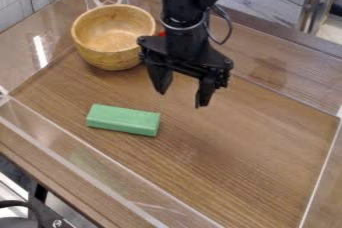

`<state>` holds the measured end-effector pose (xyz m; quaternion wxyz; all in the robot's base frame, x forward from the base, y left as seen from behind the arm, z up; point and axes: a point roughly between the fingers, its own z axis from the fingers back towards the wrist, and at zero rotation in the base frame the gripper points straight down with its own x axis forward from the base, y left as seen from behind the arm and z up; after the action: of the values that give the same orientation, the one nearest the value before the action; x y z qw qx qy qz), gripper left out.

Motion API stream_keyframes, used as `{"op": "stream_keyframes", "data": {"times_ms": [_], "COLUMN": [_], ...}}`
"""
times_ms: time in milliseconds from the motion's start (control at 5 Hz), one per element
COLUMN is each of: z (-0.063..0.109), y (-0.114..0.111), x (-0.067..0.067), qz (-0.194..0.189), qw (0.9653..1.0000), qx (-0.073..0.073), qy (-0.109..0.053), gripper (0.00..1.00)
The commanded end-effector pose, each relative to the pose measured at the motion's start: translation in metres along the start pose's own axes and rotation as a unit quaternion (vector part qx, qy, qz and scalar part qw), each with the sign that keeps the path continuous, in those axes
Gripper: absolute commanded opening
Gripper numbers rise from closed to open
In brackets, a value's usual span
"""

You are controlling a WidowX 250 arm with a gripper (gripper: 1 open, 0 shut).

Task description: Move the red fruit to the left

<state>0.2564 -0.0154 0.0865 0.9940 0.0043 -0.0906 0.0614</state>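
Red fruit: only a small patch of red shows in this view, just right of the wooden bowl [112, 36]; the rest is hidden behind the arm.
Gripper [183, 84]: hangs near the centre of the frame, pointing down, above the table [241, 162] and not touching it.
Jaws: spread apart, the two dark fingers [160, 78] splayed outward with nothing between them.
Wooden bowl: upper left of the frame, just left of the gripper; what shows of its inside looks bare, but the near wall hides part of the floor.
Green block [124, 120]: flat, rectangular, lying left of centre in the lower half, below and to the left of the gripper, well apart from the bowl.
Table edges: clear low walls run along the lower left and right sides of the frame.
Likely handling: judging by the task wording, a small toy fruit should be light and fairly rigid, with a rounded, smooth body that could roll or squirt out of a pinch.
Likely grasp: across the widest part of the body, fingers on opposite sides, rather than on any leafy top.
Risk: a rounded piece may roll when nudged, so the fingers should come down straddling it evenly.
Progress: the fruit is not yet in the grip, so the move to the left looks undone.
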Motion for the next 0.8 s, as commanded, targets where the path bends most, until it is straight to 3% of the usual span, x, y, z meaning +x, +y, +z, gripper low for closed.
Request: {"op": "stream_keyframes", "data": {"times_ms": [0, 600], "z": [0.002, 0.0043], "y": [-0.0011, 0.0], "x": [0.0033, 0.0063], "qz": [-0.004, -0.005], "qw": [0.9999, 0.9999], "qx": [0.002, -0.001], "qy": [-0.009, -0.01], "gripper": [1.0, 1.0]}}
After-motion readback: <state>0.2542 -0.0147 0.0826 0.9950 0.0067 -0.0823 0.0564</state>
